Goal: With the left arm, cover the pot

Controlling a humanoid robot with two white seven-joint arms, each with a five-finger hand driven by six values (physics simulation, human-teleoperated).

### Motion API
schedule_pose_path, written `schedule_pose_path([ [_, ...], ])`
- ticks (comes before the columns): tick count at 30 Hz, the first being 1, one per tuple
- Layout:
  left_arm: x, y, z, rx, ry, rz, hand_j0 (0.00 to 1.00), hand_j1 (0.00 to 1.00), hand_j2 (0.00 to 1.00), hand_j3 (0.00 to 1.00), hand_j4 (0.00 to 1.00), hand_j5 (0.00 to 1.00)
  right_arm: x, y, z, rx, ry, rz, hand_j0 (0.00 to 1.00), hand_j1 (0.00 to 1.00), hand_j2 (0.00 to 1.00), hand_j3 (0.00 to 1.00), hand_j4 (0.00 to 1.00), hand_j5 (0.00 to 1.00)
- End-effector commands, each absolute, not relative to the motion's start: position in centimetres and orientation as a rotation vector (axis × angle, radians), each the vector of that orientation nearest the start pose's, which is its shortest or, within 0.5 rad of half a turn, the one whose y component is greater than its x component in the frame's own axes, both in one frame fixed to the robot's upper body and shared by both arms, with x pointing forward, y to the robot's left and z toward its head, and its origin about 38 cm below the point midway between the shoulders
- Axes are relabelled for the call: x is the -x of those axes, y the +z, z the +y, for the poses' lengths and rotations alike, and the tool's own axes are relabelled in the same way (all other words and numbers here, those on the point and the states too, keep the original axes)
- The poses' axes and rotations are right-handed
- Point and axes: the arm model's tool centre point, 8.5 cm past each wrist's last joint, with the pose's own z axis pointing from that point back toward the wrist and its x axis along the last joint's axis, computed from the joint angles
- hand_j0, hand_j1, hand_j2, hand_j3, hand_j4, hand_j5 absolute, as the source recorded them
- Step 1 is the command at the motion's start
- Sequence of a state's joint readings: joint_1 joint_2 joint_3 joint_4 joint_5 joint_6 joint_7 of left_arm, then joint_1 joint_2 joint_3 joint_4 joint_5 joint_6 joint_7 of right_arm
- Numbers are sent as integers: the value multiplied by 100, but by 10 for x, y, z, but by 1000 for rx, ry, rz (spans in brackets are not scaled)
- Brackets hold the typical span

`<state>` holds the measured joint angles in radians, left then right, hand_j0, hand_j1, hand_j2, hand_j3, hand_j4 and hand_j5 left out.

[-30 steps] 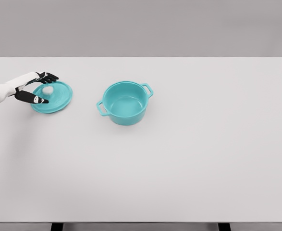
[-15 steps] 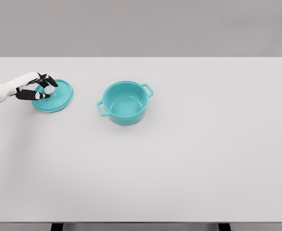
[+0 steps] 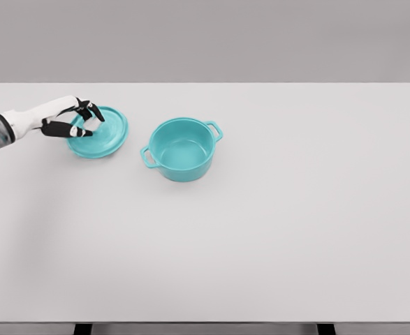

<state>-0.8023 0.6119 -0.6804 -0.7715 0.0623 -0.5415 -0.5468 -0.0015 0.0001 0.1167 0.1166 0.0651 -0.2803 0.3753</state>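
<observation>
Teal lid [image 3: 101, 132] at the far left of the white table [image 3: 274, 230], the left robot hand [image 3: 77, 120] closed on its white knob [image 3: 91, 124], dark fingers [image 3: 86, 109] curled over the top. The lid looks tilted, its right rim lifted, though whether it is fully clear of the table cannot be told from this view. Step in hand, as judged: carrying the lid toward the pot. Teal pot [image 3: 182, 149] sits upright just right of the lid, apart from it, two loop handles at near-left and far-right. Pot interior open and empty; only its teal floor shows. Next move calls for raising the lid above the pot rim, travelling right until centred over the opening, levelling it, then lowering so the rim seats evenly. Right arm not in view.
</observation>
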Motion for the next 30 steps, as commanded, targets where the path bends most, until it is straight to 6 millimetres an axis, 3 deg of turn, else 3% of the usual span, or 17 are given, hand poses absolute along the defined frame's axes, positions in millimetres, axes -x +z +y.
schedule_pose_path([
  [1, -506, 158, 351, -84, -1356, -1426, 51, 51, 51, 51, 51, 51, 16, -253, -240, -308, 215, -119, 100, 100, 100, 100, 100, 100],
  [11, -513, 174, 344, -90, -1373, -1455, 51, 51, 51, 51, 51, 51, 16, -253, -240, -310, 215, -119, 100, 100, 100, 100, 100, 100],
  [21, -514, 199, 313, -57, -1460, -1530, 51, 51, 51, 51, 51, 51, 16, -253, -240, -310, 215, -119, 100, 100, 100, 100, 100, 100],
  [30, -513, 203, 300, -36, -1489, -1547, 51, 51, 51, 51, 51, 51, 16, -253, -240, -310, 215, -119, 100, 100, 100, 100, 100, 100],
])
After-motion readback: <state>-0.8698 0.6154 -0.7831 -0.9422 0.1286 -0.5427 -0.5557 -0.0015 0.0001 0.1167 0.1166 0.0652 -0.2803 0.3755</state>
